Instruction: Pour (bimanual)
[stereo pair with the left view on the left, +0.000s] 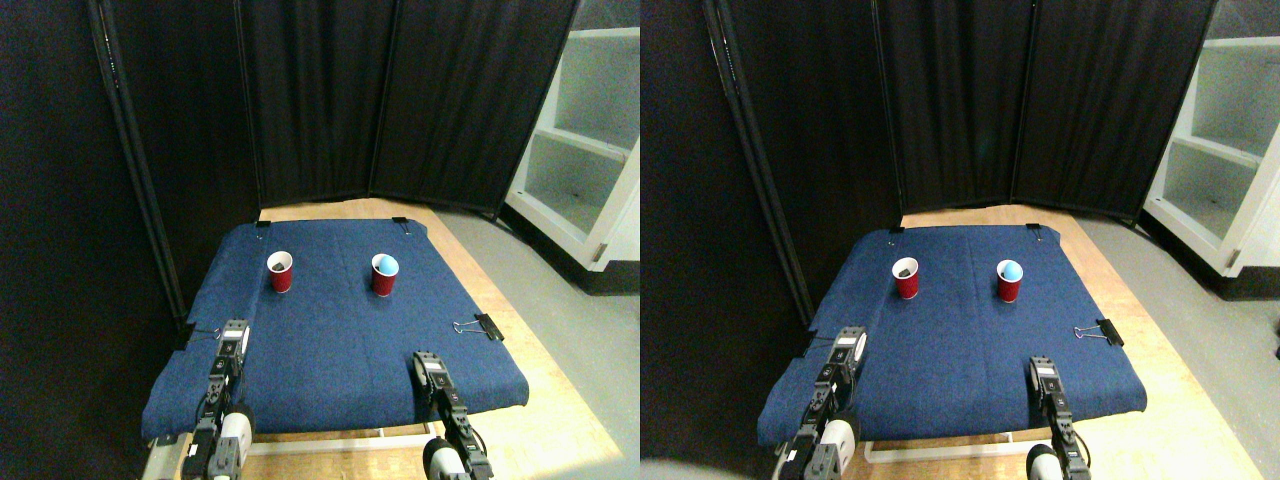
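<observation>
Left gripper (235, 335) lower left, jaw state can't be told. Left red cup (280, 271) upright, mouth up, dark contents — centre-left on blue cloth (330, 350). Right red cup (385, 275) upright, blue inside. Right gripper (425, 365) lower centre — state unclear.

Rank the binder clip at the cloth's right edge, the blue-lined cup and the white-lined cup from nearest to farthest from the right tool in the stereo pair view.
1. Binder clip: right edge of the blue cloth, just ahead and right of the right tool.
2. Blue-lined cup: farther back, slightly left of the tool.
3. White-lined cup: back left, farthest.
</observation>
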